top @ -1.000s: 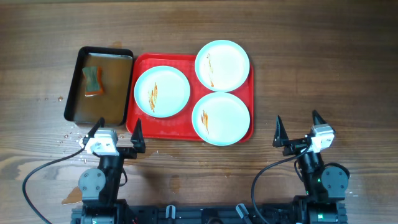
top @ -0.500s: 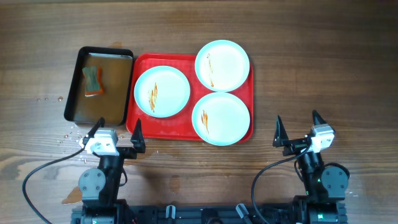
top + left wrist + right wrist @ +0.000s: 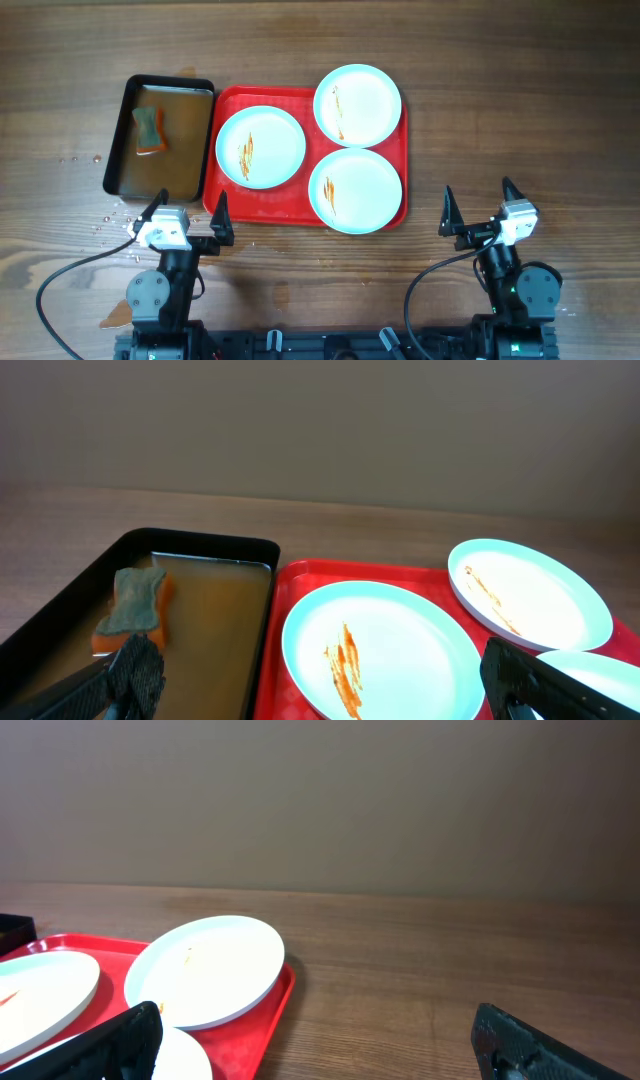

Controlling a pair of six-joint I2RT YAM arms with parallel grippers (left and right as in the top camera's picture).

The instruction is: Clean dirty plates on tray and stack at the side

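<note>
Three pale plates lie on the red tray (image 3: 262, 205), each streaked with orange-brown sauce: one at the left (image 3: 260, 147), one at the far right (image 3: 357, 104), one at the near right (image 3: 355, 190). My left gripper (image 3: 191, 197) stands open at the tray's near left corner, holding nothing. In the left wrist view its gripper (image 3: 325, 690) frames the left plate (image 3: 385, 650). My right gripper (image 3: 478, 188) stands open over bare wood, right of the tray. Its wrist view shows the gripper (image 3: 322, 1050) beside the far plate (image 3: 210, 970) and the tray's edge (image 3: 270, 1015).
A black pan (image 3: 170, 81) of brownish liquid sits left of the tray, touching it, with a green-and-orange sponge (image 3: 149, 130) in it. Water drops (image 3: 105, 215) dot the wood near the pan's front corner. Bare wooden table runs right of and beyond the tray.
</note>
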